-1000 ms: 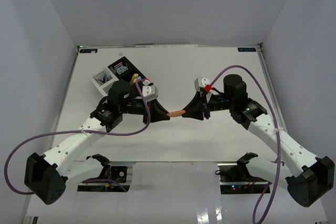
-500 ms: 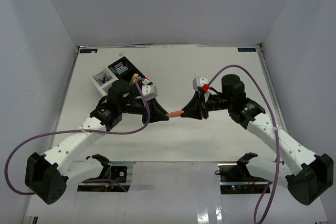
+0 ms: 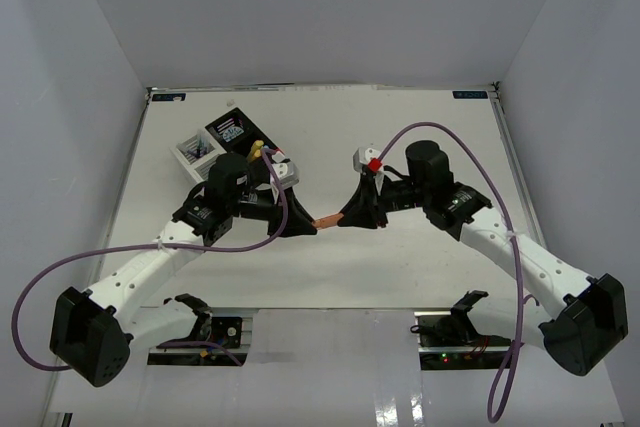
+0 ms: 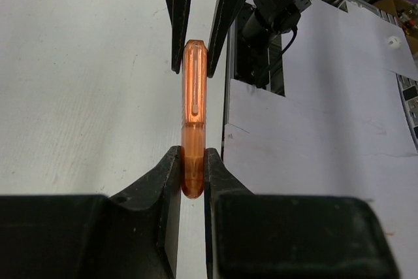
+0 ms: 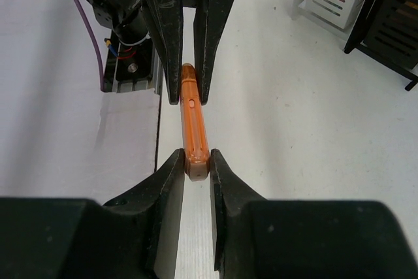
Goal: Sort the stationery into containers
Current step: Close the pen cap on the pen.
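Two grippers share one orange highlighter (image 3: 328,218) over the middle of the table (image 3: 420,267). The left gripper (image 3: 313,224) has its jaws closed tight on one end of the barrel, and the left wrist view shows them pressing both sides. The right gripper (image 3: 343,214) has its jaws drawn in on the opposite end, and in the right wrist view they touch the barrel on each side. The highlighter bridges the gap between the two claws, and in the overhead view its left end sits slightly nearer the arm bases. The containers (image 3: 213,143) are a cluster of black and white slatted compartments at the far left of the table, behind the left arm and well apart from the highlighter. Their contents are too small to tell.
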